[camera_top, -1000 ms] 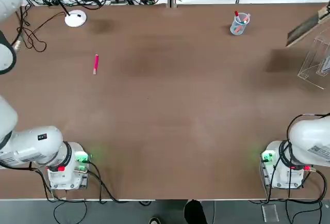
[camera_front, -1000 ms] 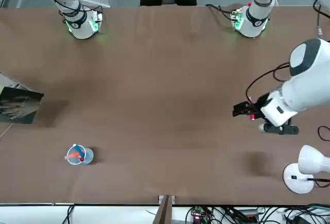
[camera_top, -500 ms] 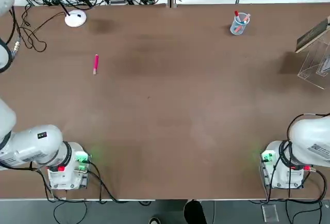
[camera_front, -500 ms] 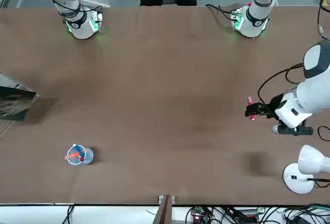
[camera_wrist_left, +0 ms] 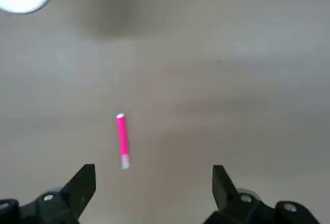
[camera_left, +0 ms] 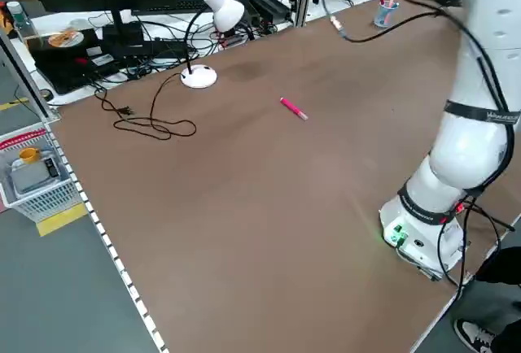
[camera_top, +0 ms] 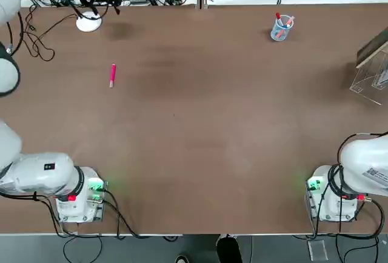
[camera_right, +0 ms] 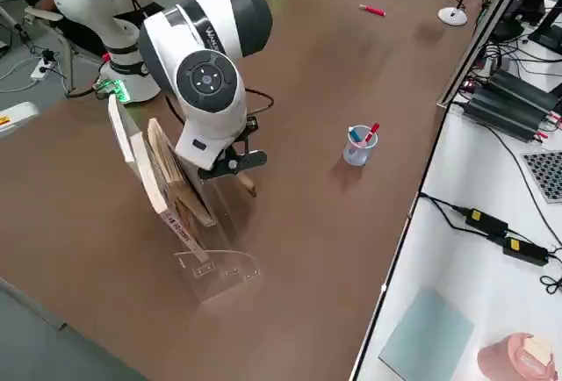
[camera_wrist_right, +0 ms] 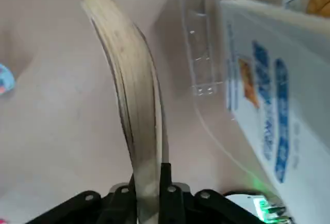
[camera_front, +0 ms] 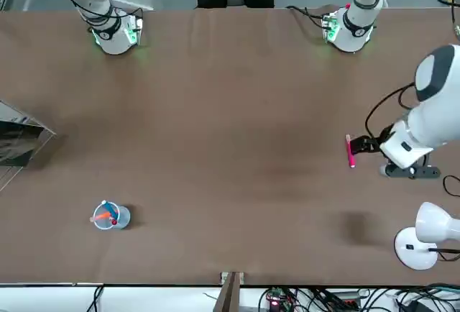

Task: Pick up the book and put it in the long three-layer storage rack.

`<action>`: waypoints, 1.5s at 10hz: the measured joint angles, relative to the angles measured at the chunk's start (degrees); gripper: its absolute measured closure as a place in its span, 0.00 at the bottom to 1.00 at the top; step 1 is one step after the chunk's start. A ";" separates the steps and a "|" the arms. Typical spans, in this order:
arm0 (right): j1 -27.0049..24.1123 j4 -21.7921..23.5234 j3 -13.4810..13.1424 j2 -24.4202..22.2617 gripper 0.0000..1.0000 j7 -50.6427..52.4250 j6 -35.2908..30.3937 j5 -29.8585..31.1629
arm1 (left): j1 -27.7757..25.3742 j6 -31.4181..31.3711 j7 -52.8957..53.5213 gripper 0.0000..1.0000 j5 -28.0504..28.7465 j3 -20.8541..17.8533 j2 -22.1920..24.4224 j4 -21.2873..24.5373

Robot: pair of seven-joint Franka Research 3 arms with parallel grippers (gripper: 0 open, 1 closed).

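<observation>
Two end effectors, one brown counter (camera_top: 200, 123).

Right end effector (camera_wrist_right: 148, 195): fingers pressed together on the book (camera_wrist_right: 131, 126), pinching its lower edge so that the pale page block fans upward from the grip. Position: at the counter's right edge, toward the far corner. In the right side view the book (camera_right: 171, 183) stands tilted, held just over the long three-layer storage rack (camera_right: 215, 271), between the arm's wrist and a white-covered book (camera_right: 127, 157) already leaning in the rack. Whether the held book touches the rack's acrylic cannot be told. In the top view only a tan-edged corner of the book (camera_top: 373, 48) and part of the clear rack (camera_top: 370, 81) show at the right edge. In the front view the dark cover (camera_front: 18, 147) sits at the left edge.

Left end effector (camera_wrist_left: 153, 185): fingers spread wide, gripping nothing, hovering above the counter near its left edge. A pink marker (camera_wrist_left: 122, 140) lies flat on the counter below it, nearer one fingertip than the other, touching neither. The same marker (camera_top: 113, 75) lies in the left half of the counter, well apart from the rack.

Other items: a clear cup of pens (camera_top: 281, 28) near the far edge, right of centre; a white desk lamp (camera_front: 424, 236) with its round base (camera_top: 88, 22) at the far left corner; loose black cables (camera_left: 151, 121) beside that base.
</observation>
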State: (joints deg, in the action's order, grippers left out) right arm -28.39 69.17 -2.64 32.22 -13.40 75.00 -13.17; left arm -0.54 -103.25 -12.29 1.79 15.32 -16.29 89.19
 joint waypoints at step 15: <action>-0.89 -3.47 -0.10 3.57 0.85 1.83 1.76 5.65 | 7.81 8.07 9.73 0.00 -0.95 -16.30 16.18 4.66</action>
State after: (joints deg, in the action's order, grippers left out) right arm -29.27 65.70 -2.74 35.78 -11.57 76.76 -7.52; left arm 7.27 -95.18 -2.55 0.84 -0.97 -0.10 93.85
